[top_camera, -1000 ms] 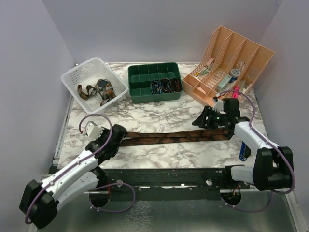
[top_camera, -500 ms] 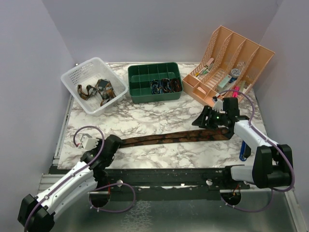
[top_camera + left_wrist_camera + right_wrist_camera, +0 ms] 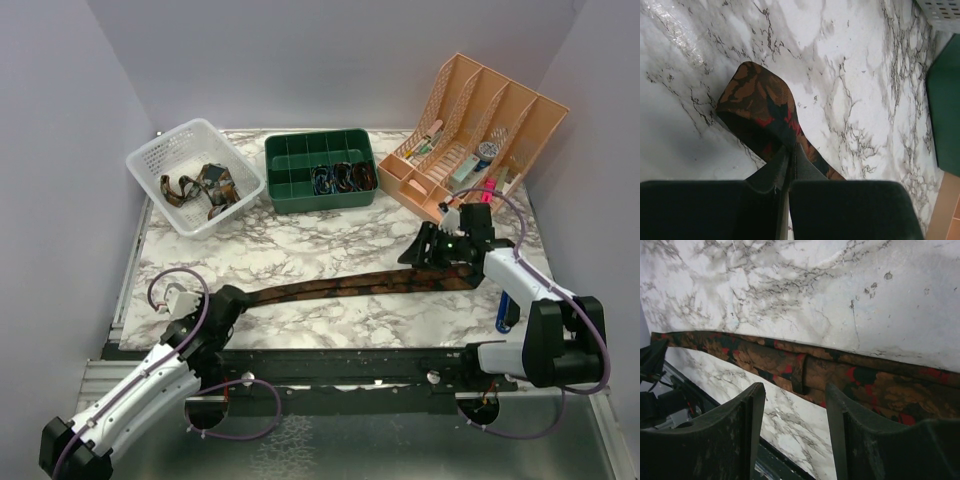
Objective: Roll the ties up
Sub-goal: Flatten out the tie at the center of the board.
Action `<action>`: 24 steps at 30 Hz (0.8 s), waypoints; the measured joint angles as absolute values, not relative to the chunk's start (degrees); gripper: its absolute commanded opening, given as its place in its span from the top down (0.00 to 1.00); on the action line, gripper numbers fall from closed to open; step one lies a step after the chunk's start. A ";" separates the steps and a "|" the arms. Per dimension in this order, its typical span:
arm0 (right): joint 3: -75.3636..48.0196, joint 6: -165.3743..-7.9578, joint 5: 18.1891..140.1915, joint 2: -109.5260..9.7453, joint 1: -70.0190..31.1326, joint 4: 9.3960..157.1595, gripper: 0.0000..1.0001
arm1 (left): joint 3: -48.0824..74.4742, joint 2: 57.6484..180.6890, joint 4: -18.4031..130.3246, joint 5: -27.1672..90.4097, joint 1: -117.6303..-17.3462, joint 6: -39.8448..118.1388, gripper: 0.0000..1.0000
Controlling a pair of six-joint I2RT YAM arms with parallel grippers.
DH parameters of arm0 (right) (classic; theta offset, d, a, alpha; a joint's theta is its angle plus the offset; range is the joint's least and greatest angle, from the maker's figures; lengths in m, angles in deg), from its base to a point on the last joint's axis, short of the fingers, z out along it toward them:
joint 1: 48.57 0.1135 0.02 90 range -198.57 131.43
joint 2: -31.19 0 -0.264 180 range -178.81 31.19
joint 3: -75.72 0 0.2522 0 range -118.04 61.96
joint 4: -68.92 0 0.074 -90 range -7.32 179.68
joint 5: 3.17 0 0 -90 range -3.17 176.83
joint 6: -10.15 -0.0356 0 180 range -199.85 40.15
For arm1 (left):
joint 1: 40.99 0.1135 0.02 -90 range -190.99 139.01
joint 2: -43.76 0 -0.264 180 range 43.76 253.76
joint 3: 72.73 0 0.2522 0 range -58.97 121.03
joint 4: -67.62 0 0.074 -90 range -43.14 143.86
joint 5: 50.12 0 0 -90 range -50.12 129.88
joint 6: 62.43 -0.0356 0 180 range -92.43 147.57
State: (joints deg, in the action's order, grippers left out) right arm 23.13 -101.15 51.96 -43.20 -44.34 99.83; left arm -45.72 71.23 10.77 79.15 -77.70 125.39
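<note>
One long dark brown tie (image 3: 350,284) with red-orange pattern lies stretched across the marble table (image 3: 330,240). My left gripper (image 3: 232,298) is low at the tie's left end and shut on it. In the left wrist view the tie's end (image 3: 757,107) pokes out past the closed fingers of that gripper (image 3: 789,152). My right gripper (image 3: 425,250) hovers over the tie's right part with its jaws apart. The right wrist view shows this gripper (image 3: 795,397) open above the tie (image 3: 865,382), with nothing between its fingers.
A white basket (image 3: 165,140) at the back left holds loose ties (image 3: 200,187). A green divided tray (image 3: 300,205) behind the middle holds rolled ties (image 3: 340,177). A peach organizer (image 3: 470,135) stands back right. A blue-and-black tool (image 3: 503,315) lies beside the right arm.
My left arm has drawn back toward the near-left edge, dragging the tie's left end with it. The right gripper has barely moved.
</note>
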 measured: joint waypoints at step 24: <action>22.59 -102.75 77.95 -45.14 -38.50 107.19 0.47 | -46.15 67.20 7.42 80.72 -77.70 122.09 0.69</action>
